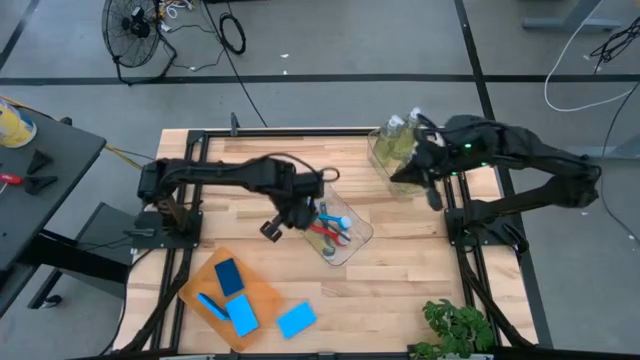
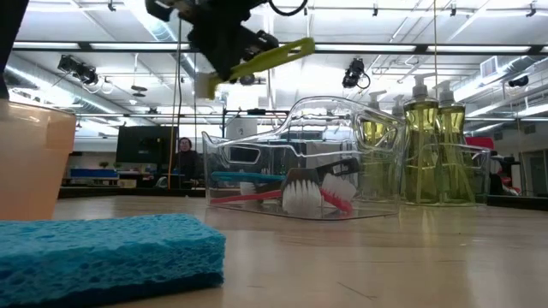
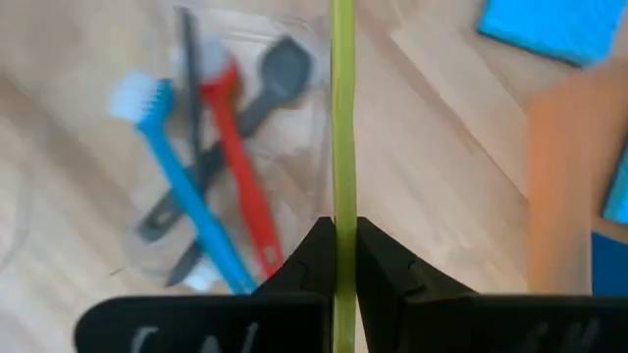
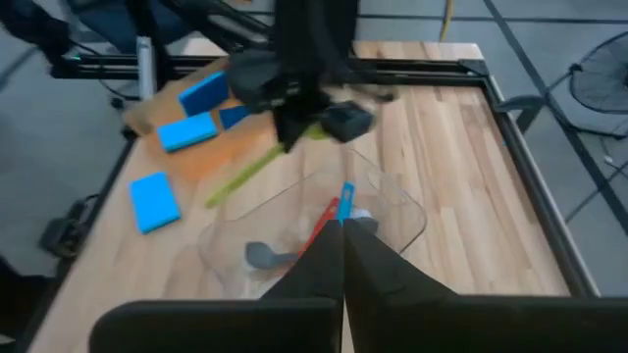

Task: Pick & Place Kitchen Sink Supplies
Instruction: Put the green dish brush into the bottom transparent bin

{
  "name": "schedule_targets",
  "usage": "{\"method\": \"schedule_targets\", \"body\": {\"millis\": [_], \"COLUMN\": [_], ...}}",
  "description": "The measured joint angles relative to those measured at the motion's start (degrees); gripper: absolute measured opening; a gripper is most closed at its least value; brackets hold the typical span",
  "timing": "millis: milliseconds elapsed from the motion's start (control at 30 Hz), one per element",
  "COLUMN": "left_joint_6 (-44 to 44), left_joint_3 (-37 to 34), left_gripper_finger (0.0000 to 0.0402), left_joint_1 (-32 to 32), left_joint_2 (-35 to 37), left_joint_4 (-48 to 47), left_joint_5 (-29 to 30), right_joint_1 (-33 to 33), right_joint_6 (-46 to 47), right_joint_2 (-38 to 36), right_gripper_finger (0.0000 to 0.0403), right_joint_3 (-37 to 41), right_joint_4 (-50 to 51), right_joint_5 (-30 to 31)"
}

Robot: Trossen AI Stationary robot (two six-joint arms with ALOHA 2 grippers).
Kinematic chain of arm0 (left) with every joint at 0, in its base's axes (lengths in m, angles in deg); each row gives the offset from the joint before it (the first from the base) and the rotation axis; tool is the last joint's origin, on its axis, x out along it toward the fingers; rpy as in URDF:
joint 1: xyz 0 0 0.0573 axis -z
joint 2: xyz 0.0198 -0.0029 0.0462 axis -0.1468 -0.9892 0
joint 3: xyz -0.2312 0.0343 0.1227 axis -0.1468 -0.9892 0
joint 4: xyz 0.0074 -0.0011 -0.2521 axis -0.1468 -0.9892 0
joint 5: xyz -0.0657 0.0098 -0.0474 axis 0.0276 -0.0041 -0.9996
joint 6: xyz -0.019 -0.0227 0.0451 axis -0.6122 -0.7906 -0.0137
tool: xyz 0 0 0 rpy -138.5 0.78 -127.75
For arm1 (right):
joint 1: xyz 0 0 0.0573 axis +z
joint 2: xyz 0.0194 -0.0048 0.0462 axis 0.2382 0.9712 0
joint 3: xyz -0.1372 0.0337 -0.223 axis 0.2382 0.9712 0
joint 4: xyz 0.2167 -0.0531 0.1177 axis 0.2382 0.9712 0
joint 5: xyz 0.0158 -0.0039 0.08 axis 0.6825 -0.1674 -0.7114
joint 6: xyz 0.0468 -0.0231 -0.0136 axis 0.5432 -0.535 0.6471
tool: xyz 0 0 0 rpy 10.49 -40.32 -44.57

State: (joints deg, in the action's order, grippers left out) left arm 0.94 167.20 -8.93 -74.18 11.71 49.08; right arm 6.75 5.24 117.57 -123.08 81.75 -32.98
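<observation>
My left gripper (image 1: 283,222) (image 3: 343,245) is shut on a thin yellow-green brush (image 3: 342,118) (image 2: 265,58) (image 4: 245,175), high over the table beside a clear tub (image 1: 338,232) (image 2: 291,162). In the tub lie a blue brush (image 3: 182,186), a red brush (image 3: 240,167) and a grey tool (image 3: 265,83). My right gripper (image 1: 432,195) (image 4: 343,245) is shut and empty, by a second clear tub holding soap bottles (image 1: 395,145) (image 2: 424,145). Blue sponges (image 1: 242,315) lie on the orange tray (image 1: 265,290), and one sponge (image 1: 297,320) lies on the table. My left gripper pinches the yellow-green brush's thin handle (image 3: 342,211) between its two fingers. The fingers come from above, pointing down, and lie across the handle. The brush is lifted clear of the table and the tub, and slants with one end higher in the low view.
A small green plant (image 1: 455,330) stands at the near right edge. Black frame rails (image 1: 185,200) run along both sides of the table. A blue sponge (image 2: 103,257) lies close in front of the low camera. Bare wood shows between the tubs and the near edge.
</observation>
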Motion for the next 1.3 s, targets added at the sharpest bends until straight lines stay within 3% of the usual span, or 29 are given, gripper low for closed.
{"method": "schedule_targets", "body": {"millis": [167,633,867,1300], "left_joint_6": [-1.2,-1.45,0.8,5.07], "left_joint_3": [4.17,7.0,7.0,7.0], "left_gripper_finger": [0.0022,0.0022,0.0022,0.0022], "left_joint_1": [-2.92,-8.75,-9.64,-8.51], "left_joint_2": [0.0,0.0,0.0,-0.02], "left_joint_4": [-0.03,0.36,1.1,6.88], "left_joint_5": [0.02,0.28,0.46,-0.37], "right_joint_1": [0.03,0.03,0.01,0.01], "right_joint_6": [0.6,2.98,4.87,6.06], "right_joint_2": [-4.71,-12.94,-16.1,-16.89], "right_gripper_finger": [0.0,0.0,0.0,0.0], "right_joint_3": [0.0,0.02,0.02,0.02], "right_joint_4": [1.82,7.19,10.01,10.32], "right_joint_5": [-3.49,-2.45,0.54,0.6]}}
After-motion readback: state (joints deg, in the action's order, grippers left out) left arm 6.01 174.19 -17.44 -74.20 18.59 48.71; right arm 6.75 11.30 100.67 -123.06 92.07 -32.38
